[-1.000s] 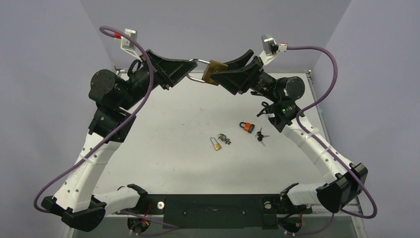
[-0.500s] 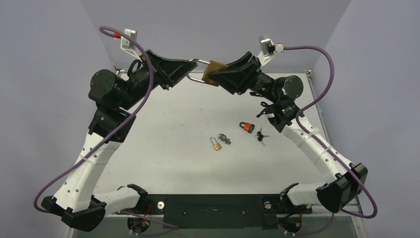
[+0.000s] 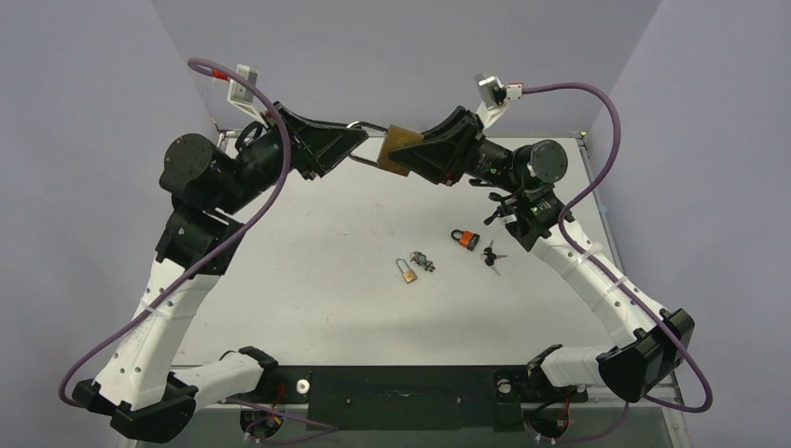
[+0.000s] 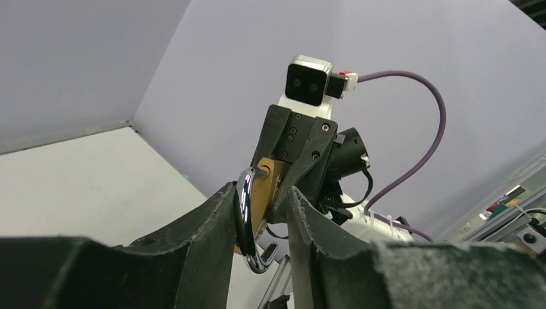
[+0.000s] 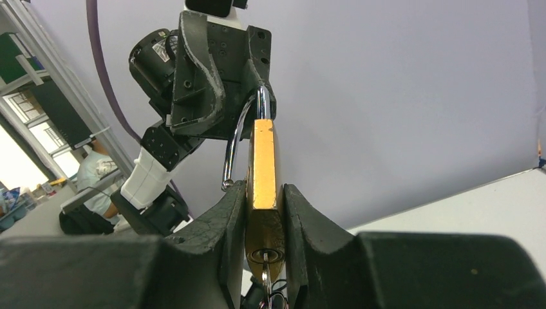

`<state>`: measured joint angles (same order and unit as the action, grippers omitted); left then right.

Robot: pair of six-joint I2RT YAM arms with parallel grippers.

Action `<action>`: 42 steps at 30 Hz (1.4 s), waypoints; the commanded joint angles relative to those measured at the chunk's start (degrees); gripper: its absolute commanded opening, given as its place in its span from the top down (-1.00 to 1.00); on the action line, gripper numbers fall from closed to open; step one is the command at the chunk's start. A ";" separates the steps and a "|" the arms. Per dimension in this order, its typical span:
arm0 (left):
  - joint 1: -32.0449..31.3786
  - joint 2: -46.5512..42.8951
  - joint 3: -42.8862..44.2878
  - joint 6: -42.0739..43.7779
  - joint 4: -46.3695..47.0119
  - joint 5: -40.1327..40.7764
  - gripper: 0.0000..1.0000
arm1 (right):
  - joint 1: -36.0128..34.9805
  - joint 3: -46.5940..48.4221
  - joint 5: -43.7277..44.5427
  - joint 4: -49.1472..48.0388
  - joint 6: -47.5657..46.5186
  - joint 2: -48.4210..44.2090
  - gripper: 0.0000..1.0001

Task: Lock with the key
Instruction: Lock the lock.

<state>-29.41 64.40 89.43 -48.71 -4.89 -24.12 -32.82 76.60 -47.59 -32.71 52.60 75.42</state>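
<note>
Brass padlock (image 3: 399, 149) is held in the air above the far edge of the table (image 3: 308, 280), between both arms. Right gripper (image 5: 264, 209) is clamped on the brass body. Left gripper (image 4: 257, 193) is opening around the shackle (image 4: 245, 196). The shackle is open, its free end hanging outside the body. Key (image 5: 265, 275) sits in the keyway.

Step in hand, as I judge it: closing the shackle. The next move calls for lining the free leg up with its hole, pressing it home, then turning the key.

The key bow is cut off at the frame edge, and the leg's hole is not visible. A small brass lock (image 3: 408, 272) and an orange lock (image 3: 465, 239) lie mid-table.
</note>
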 commanded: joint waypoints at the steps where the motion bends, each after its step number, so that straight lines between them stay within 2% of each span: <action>1: -0.12 -3.86 1.23 8.76 -5.70 -6.26 0.35 | 0.56 0.58 0.58 -2.59 0.63 -3.96 1.00; 8: -0.12 -5.83 2.49 17.73 -14.36 -8.04 0.27 | 0.55 -1.13 -1.41 -1.54 0.47 -6.91 1.00; 24: -0.12 -5.11 2.41 19.93 -16.46 -11.95 0.28 | -0.49 -2.90 -8.16 2.68 -0.18 -10.65 1.00; 36: -0.12 -4.52 2.17 20.95 -18.34 -13.64 0.53 | -0.62 -1.97 -8.92 7.23 -3.64 -11.59 1.00; 42: -0.12 -4.58 1.66 21.58 -18.49 -12.98 1.00 | -1.60 -1.15 -10.10 7.51 -3.42 -11.17 1.00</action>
<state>-29.47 59.88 90.37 -28.71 -23.81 -37.26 -33.32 72.49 -57.28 -19.59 49.63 66.41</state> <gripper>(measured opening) 0.068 0.193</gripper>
